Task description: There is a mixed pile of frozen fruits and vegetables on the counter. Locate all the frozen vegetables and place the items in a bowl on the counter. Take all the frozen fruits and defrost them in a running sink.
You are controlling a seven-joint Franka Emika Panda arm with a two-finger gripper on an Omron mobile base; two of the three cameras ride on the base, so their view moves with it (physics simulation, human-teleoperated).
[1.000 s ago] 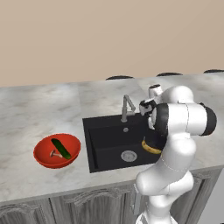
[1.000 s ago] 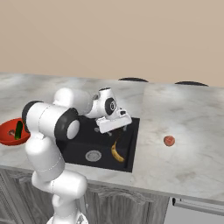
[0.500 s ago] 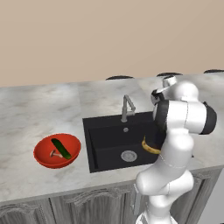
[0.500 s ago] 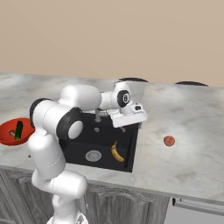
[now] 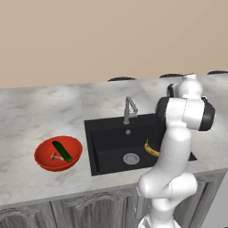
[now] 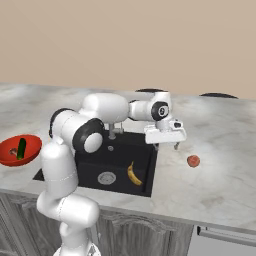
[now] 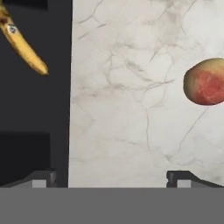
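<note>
reaching for: red fruit (image 6: 193, 160), the last loose item, lying on the table (image 6: 220, 190) just right of the sink (image 6: 90, 170)
tool: tool (image 6: 166, 145) hangs over the sink's right rim, fingers well apart, nothing between them
key relation: fruit lies to the tool's right and slightly farther from the front edge; in the hand view it (image 7: 205, 82) sits off to the right, outside the finger line
axis: fruit is round, so no grasp angle matters
done: banana (image 6: 133, 174) in sink; cucumber (image 5: 62, 151) and mushroom (image 5: 55, 156) in bowl (image 5: 44, 162)
next, likely: shift right to centre, then descend
</note>
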